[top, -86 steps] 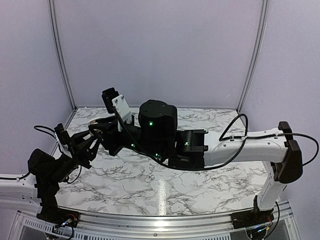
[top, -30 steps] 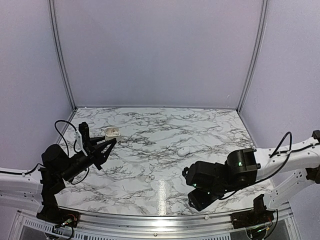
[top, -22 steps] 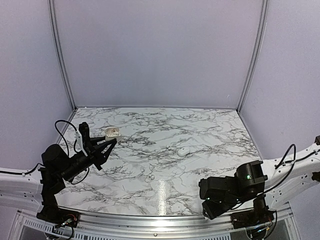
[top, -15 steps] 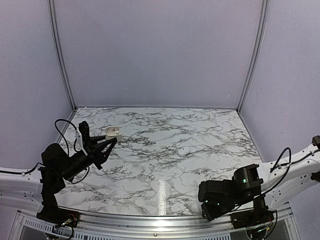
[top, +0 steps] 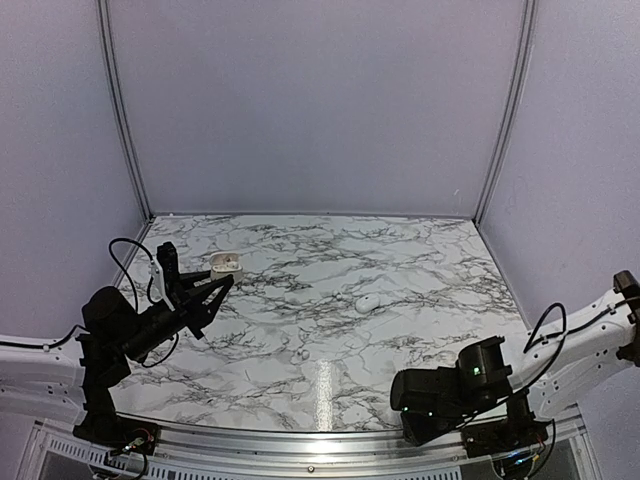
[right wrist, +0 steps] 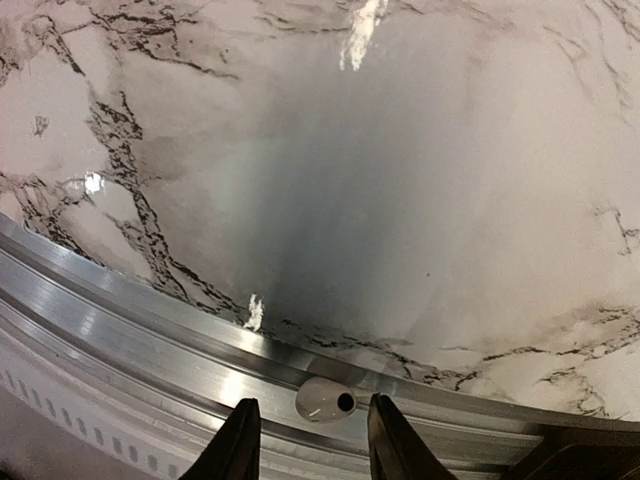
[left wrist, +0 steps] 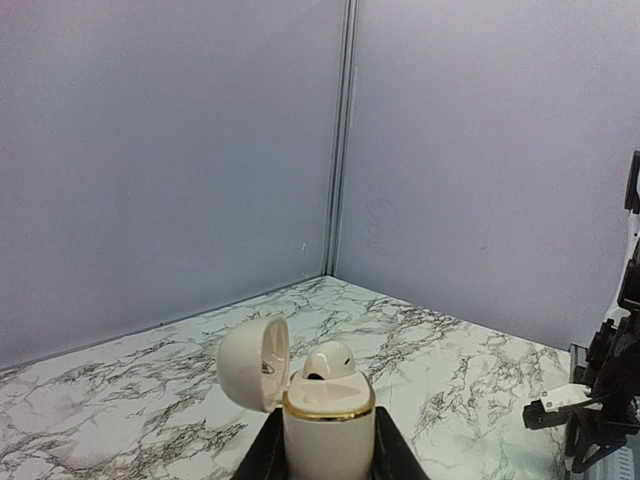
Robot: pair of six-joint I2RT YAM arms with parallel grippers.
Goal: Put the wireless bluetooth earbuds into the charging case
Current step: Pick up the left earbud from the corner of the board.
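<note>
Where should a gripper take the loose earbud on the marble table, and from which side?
Probably from straight above, fingers closing across the short width of the earbud: it lies flat and alone on the table, and looks longer left to right. The right gripper is open; the left gripper holds the charging case.

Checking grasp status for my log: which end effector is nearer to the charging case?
Left. The left end effector grips the charging case from both sides, lid open; the right end effector is far off at the table's near right edge.
</note>
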